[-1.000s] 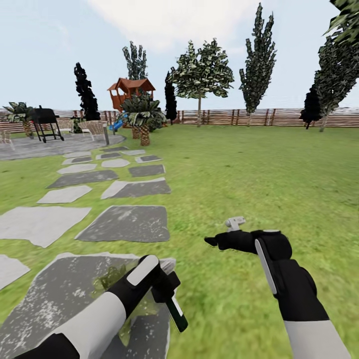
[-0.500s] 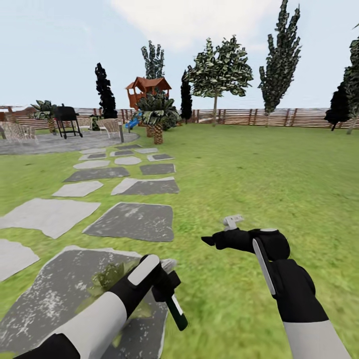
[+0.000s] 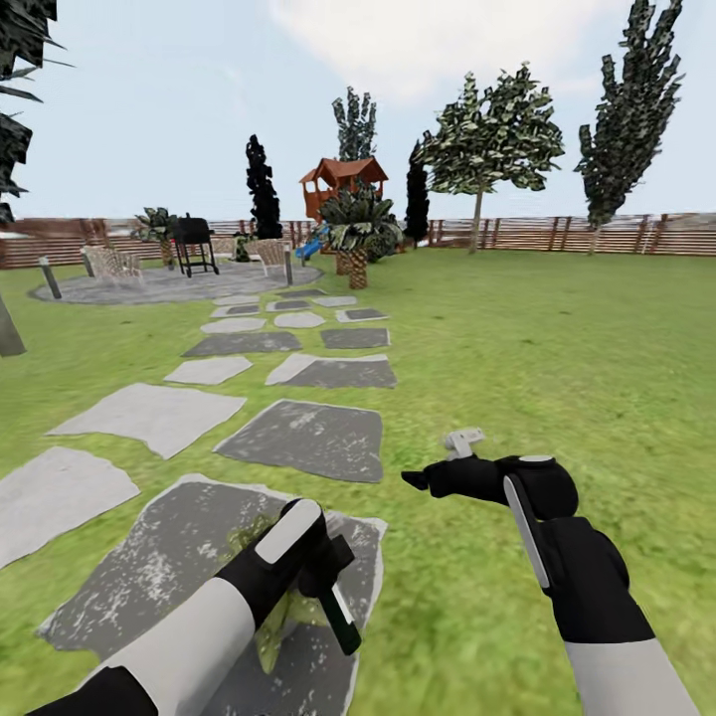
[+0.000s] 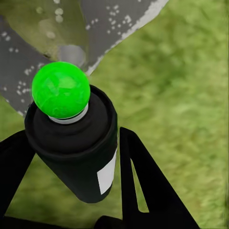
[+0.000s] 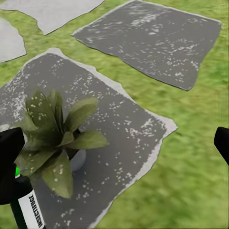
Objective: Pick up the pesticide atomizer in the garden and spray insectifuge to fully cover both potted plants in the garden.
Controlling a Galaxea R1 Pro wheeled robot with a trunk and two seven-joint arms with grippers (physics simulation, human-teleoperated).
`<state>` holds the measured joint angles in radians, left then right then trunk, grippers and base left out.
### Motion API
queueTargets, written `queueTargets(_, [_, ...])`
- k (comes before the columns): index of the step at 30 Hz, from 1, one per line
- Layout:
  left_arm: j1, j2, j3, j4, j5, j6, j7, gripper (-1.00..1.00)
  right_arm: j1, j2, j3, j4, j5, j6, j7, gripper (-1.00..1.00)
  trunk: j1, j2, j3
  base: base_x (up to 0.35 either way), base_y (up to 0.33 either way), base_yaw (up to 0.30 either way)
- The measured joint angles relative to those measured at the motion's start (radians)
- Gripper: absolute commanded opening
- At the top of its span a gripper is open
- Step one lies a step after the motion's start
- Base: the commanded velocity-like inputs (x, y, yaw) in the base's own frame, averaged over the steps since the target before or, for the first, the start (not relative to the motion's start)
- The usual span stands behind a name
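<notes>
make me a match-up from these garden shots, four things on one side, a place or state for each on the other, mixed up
Things:
1. pesticide atomizer
2. potted plant
3. right gripper
4. playhouse

Place or state:
A. far off by the fence
B. standing on a grey stone slab
C. empty, over the grass
D. clamped in the left gripper

Pairs: 1-D, 2-B, 3-C, 4-A
</notes>
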<state>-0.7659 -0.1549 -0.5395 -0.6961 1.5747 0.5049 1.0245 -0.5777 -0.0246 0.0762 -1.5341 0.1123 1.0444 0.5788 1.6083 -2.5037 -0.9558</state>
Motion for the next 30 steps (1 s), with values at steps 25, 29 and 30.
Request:
queueTargets(25, [0.005, 0.008, 0.007, 0.006, -0.007, -0.006, -0.044, -1.0, 0.007, 0.0, 0.001, -0.036, -0.002, 0.001, -0.001, 1.0, 0.0, 0.0, 0.0, 0.096, -0.269, 0.088])
queueTargets(29, [0.016, 0.009, 0.003, -0.003, -0.008, -0.026, -0.03, -1.0, 0.009, 0.0, 0.004, -0.036, -0.002, 0.001, -0.001, 1.0, 0.0, 0.0, 0.0, 0.019, -0.339, 0.279])
queueTargets(30, [0.027, 0.011, 0.0, -0.015, -0.008, -0.046, -0.019, -1.0, 0.009, 0.001, 0.004, -0.034, -0.002, 0.001, -0.001, 1.0, 0.0, 0.0, 0.0, 0.003, -0.34, 0.287])
